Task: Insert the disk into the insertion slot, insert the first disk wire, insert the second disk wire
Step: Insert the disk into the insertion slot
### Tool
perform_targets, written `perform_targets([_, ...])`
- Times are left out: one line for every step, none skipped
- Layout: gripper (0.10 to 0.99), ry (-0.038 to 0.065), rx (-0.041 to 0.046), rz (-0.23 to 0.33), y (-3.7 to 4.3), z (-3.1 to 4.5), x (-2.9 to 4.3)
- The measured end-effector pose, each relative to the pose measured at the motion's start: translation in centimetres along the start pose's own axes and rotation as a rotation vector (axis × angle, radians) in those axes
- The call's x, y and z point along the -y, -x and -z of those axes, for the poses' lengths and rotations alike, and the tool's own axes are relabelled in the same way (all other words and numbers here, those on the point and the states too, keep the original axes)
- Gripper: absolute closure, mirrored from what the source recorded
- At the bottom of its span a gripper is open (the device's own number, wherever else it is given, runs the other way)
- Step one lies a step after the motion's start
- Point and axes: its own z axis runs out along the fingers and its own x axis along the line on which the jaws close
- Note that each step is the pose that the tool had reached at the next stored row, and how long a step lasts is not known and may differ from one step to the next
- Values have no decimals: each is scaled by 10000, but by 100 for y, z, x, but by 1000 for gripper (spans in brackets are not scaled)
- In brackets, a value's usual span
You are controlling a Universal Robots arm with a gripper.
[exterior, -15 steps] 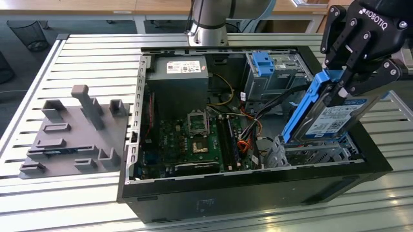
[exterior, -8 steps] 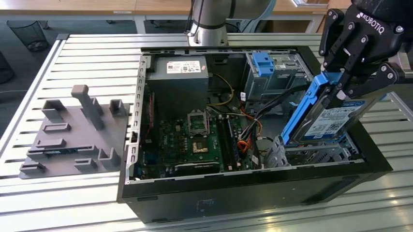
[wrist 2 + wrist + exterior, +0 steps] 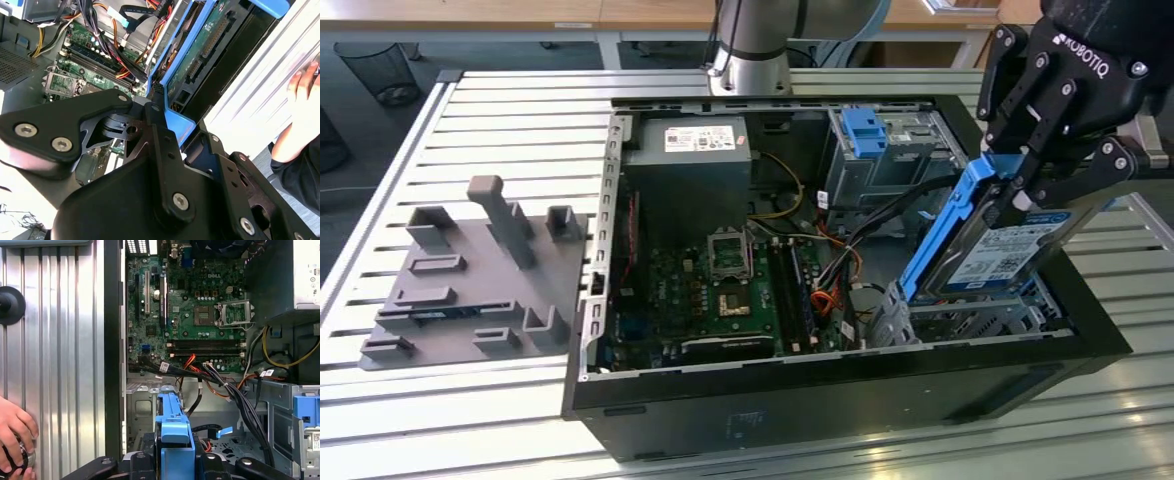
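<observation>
Gripper (image 3: 1023, 195) clamped on disk (image 3: 991, 258); disk tilted, lower end at insertion slot (image 3: 974, 318), not seated.

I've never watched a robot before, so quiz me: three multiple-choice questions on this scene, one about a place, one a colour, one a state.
1. Where is the disk? A tilted over the slot; B fully inside the slot; C lying flat, far from the slot.
2. Its frame is: A red; B blue; C green.
3. The gripper is: A open; B shut, empty; C shut on the disk.

1 A: it hangs tilted, lower end at the slot.
2 B: its edge is bright blue.
3 C: it clamps the disk's upper end.
</observation>
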Motion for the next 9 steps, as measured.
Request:
perform_targets([718, -1, 0, 0, 0, -6, 0])
perform_targets([718, 0, -1, 0, 0, -11, 0])
perform_targets([718, 0, 0, 0, 1, -17, 0])
perform_targets([718, 0, -1, 0, 2, -23, 0])
perform_targets([718, 0, -1, 0, 2, -30, 0])
perform_targets([718, 0, -1, 0, 3, -37, 0])
perform_targets([718, 0, -1, 0, 3, -43, 0])
perform_targets([718, -1, 0, 0, 3, -50, 0])
perform_targets([718, 0, 1, 0, 4, -57, 0])
